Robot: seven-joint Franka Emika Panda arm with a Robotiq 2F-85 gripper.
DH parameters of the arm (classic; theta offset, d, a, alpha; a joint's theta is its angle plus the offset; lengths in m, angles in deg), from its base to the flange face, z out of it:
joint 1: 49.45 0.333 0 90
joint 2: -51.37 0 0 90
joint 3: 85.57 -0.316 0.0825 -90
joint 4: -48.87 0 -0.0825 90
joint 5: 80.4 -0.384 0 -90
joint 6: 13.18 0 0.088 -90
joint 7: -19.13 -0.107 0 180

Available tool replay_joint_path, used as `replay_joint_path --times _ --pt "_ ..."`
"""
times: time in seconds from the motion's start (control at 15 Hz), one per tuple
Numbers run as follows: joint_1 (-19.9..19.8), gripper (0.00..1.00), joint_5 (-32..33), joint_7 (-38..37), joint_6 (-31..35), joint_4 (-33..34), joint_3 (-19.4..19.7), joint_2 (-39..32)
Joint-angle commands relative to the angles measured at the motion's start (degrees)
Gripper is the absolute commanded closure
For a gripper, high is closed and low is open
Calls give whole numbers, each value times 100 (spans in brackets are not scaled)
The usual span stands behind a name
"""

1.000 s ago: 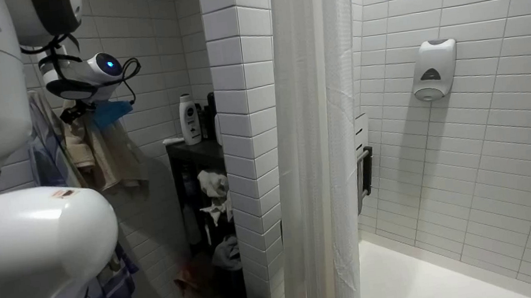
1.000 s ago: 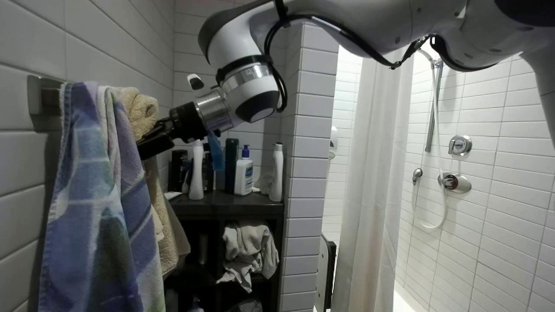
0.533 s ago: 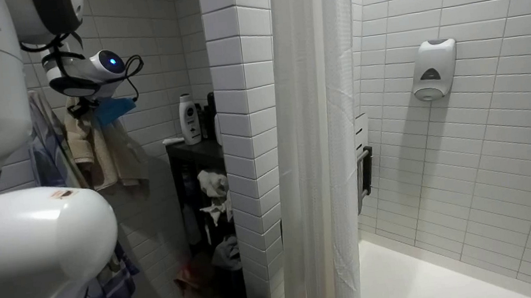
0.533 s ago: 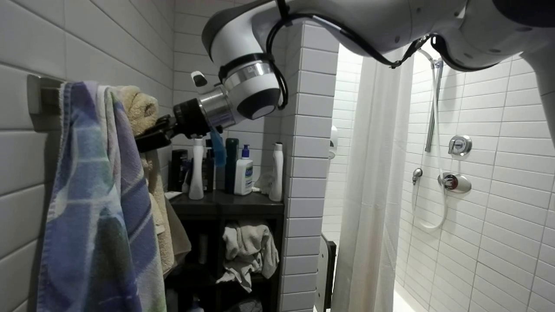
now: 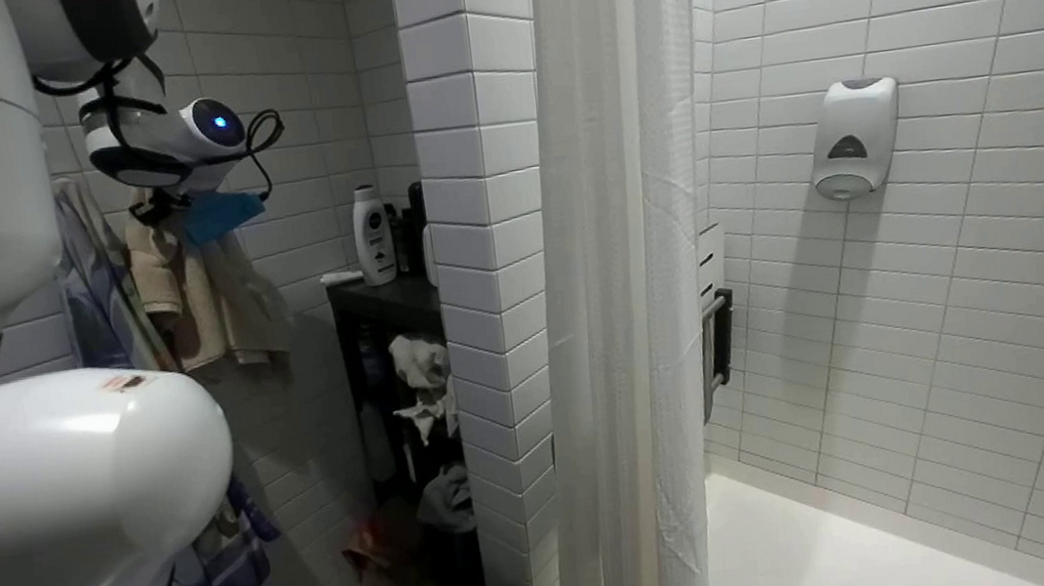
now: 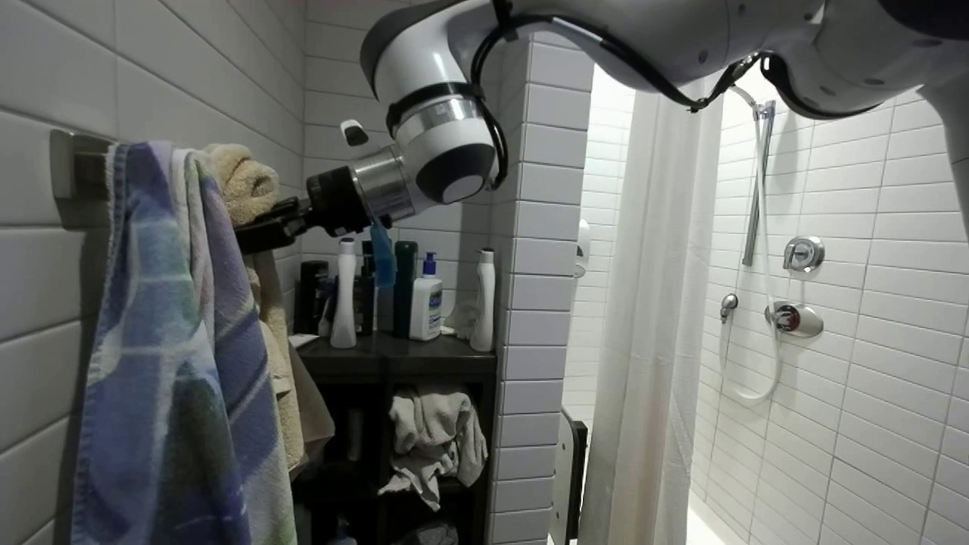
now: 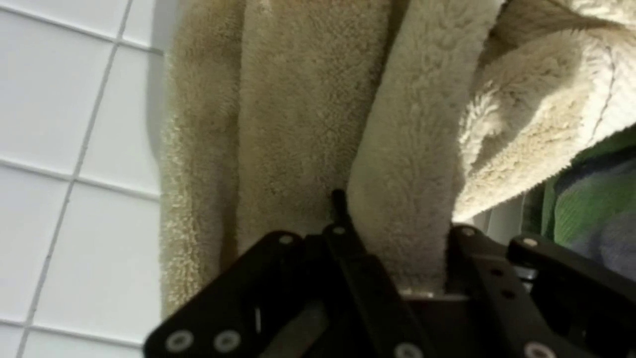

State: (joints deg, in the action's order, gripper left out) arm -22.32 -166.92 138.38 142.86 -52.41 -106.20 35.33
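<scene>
In the wrist view, saw a thick fold of the beige towel [image 7: 318, 124] pinched between the black fingers [image 7: 367, 278] of the gripper [image 7: 400, 219], with plush pressed against both sides and no gap visible along the grip. Could not make out the depth of the bite down among the dark linkages. Noted more of the same towel hanging loose to either side of the fold, close to the white wall tiles [image 7: 64, 99]. In an exterior view, found the rail [image 6: 85, 170] fixed to the tiles and the patterned towel [image 6: 174, 341] hanging from it, just beside the beige towel. Saw a bunched beige top above the fingers, but lost the fingertips behind the patterned edge and could not see the beige towel's own support. Noticed a white bottle [image 6: 344, 295] on the black shelf [image 6: 394, 369], apart from the grasp. In an exterior view, saw the beige towel draped below the gripper, near the blue flap [image 5: 221, 216] and well apart from the shower curtain [image 5: 628, 271]. Judged the step in hand to be securing a hold on the hanging towel, and the next move to call for a firm bite before any pull, clear of the patterned neighbour
</scene>
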Motion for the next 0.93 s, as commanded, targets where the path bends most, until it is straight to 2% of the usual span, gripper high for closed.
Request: replay_joint_path --times 0.0,0.53,0.87 --pt "-66 92 -690 357 131 -379 -97 700" --pt "-6 93 -2020 917 927 -1298 -90 1882" --pt "62 93 -2359 1112 1158 -1574 -92 2357"
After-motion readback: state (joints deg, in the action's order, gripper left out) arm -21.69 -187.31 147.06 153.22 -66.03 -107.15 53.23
